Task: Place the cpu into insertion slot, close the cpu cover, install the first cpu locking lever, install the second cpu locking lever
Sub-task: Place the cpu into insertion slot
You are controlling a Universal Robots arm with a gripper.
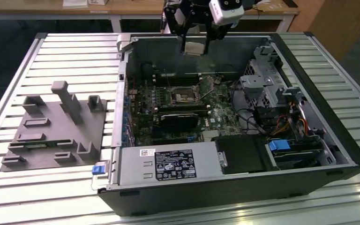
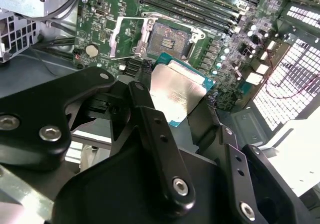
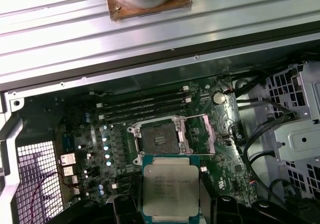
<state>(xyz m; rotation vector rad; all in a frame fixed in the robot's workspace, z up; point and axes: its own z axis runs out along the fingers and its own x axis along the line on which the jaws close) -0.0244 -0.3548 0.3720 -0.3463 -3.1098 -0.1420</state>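
The black robot gripper (image 1: 196, 45) hangs above the open black computer case (image 1: 305, 159), over its far wall in the exterior view. Its 2 black fingers (image 2: 141, 96) are clamped on opposite edges of the cpu (image 1: 194, 49), a small flat square chip.

In both wrist views the cpu (image 3: 171, 188) shows a silvery-grey metal top with stepped corners, seated on a thin teal-green base that peeks out around the rim. In the second wrist view the metal top (image 2: 177, 93) shines brightly; in the first wrist view it carries dark print.

The chip is held in the air, apart from the green circuit board (image 3: 220, 154). The insertion slot (image 3: 159, 136), a square black socket with a dark centre, lies bare beyond it. The cpu cover (image 3: 202, 133), a thin silvery metal frame with a square window, is swung open beside the slot (image 2: 170, 38), next to the long black memory slots (image 3: 142, 103).
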